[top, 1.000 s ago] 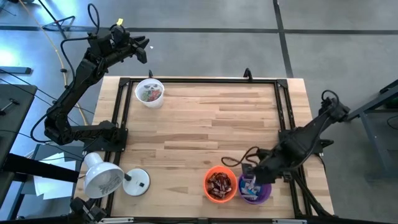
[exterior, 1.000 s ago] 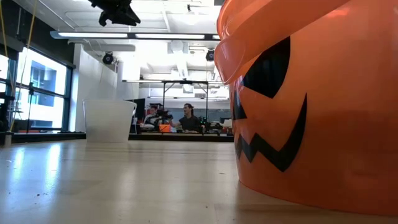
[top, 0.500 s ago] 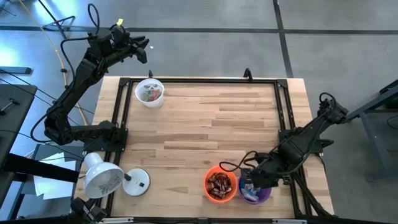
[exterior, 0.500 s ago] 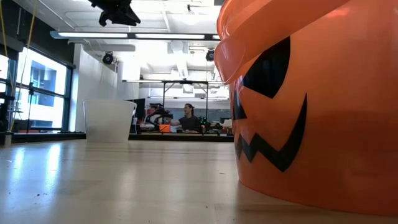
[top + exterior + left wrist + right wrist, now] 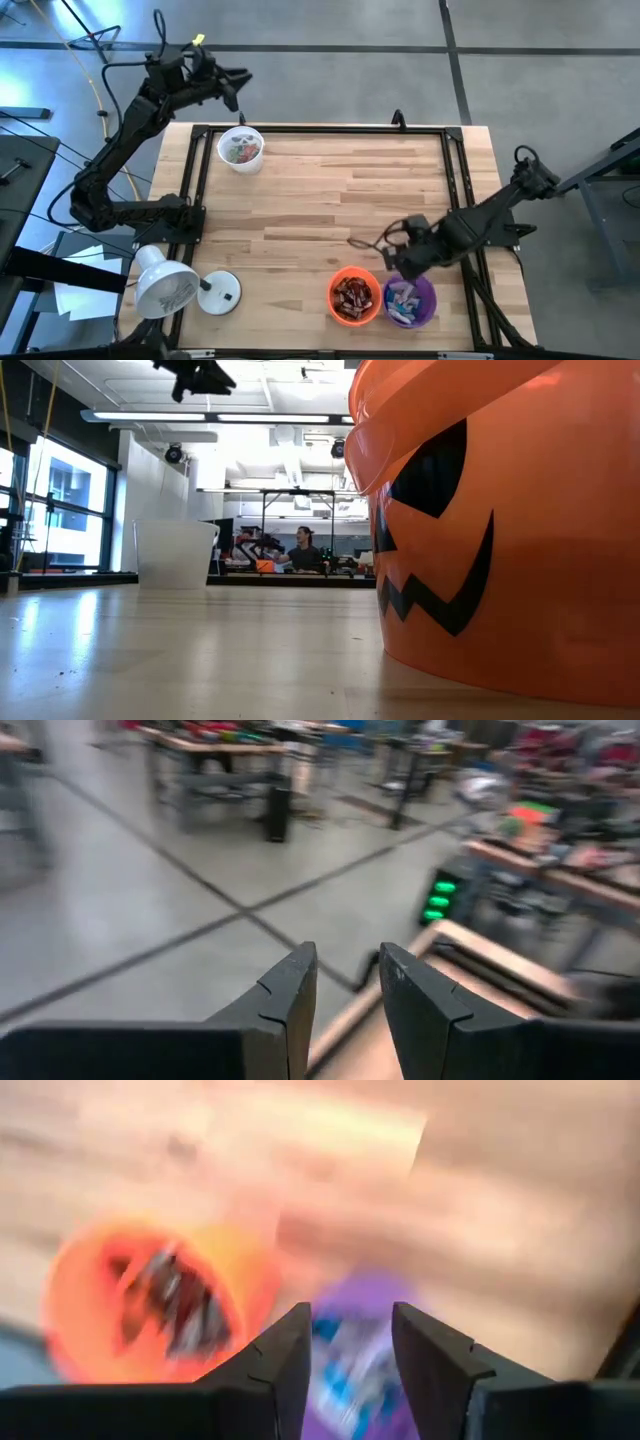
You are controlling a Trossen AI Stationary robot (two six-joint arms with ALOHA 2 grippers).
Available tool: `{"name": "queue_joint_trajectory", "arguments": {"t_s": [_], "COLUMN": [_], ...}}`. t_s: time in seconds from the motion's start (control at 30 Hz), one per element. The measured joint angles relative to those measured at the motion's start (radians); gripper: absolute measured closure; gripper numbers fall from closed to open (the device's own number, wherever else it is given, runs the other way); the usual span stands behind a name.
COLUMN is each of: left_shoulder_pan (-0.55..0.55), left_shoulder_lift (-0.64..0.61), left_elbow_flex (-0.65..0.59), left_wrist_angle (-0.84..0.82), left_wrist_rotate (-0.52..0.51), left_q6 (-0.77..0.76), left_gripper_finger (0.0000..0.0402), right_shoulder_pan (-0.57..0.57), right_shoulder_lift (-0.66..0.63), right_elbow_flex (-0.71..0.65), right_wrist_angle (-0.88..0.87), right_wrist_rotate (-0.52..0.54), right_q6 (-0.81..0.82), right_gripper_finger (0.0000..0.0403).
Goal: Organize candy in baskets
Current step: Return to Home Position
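Observation:
Three baskets stand on the wooden table. The white basket (image 5: 240,148) at the far left holds mixed candy. At the near edge, the orange basket (image 5: 354,297) holds dark brown and red candy, and the purple basket (image 5: 411,301) beside it holds blue-and-white candy (image 5: 345,1370). My right gripper (image 5: 392,260) hovers open just beyond the purple basket's far side, nothing between its fingers (image 5: 285,1350). My left gripper (image 5: 238,90) hangs high, beyond the table's far edge near the white basket; it is open and empty (image 5: 348,960).
A white dome lamp (image 5: 168,288) with a round base (image 5: 222,292) stands at the near left corner. A black frame (image 5: 320,130) runs along the table's edges. In the low view the orange basket (image 5: 500,530) fills the right side. People sit in the room far behind.
My right gripper has moved slightly down from over the purple basket and drawn back toward the table's far edge, ending beyond the basket's far rim. My left gripper has shifted a little toward the right, still high beyond the far edge.

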Motion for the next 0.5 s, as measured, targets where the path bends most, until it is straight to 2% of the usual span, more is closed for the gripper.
{"name": "queue_joint_trajectory", "arguments": {"t_s": [0.17,0.3,0.5], "left_shoulder_pan": [-0.091,-0.186,-0.317], "left_shoulder_lift": [0.0,0.0,0.0], "left_elbow_flex": [0.0,0.0,0.0], "left_wrist_angle": [-0.024,-0.098,-0.232], "left_wrist_rotate": [0.114,0.115,0.082], "left_q6": [-0.06,-0.075,-0.157], "left_gripper_finger": [0.0302,0.0302,0.0302], "right_shoulder_pan": [-0.118,-0.207,-0.285], "right_shoulder_lift": [0.0,-0.002,-0.014], "right_elbow_flex": [0.0,0.0,0.0], "right_wrist_angle": [-0.172,-0.221,-0.188], "right_wrist_rotate": [0.155,0.252,0.292], "right_q6": [-0.213,-0.374,-0.658], "right_gripper_finger": [0.0274,0.0275,0.0275]}}
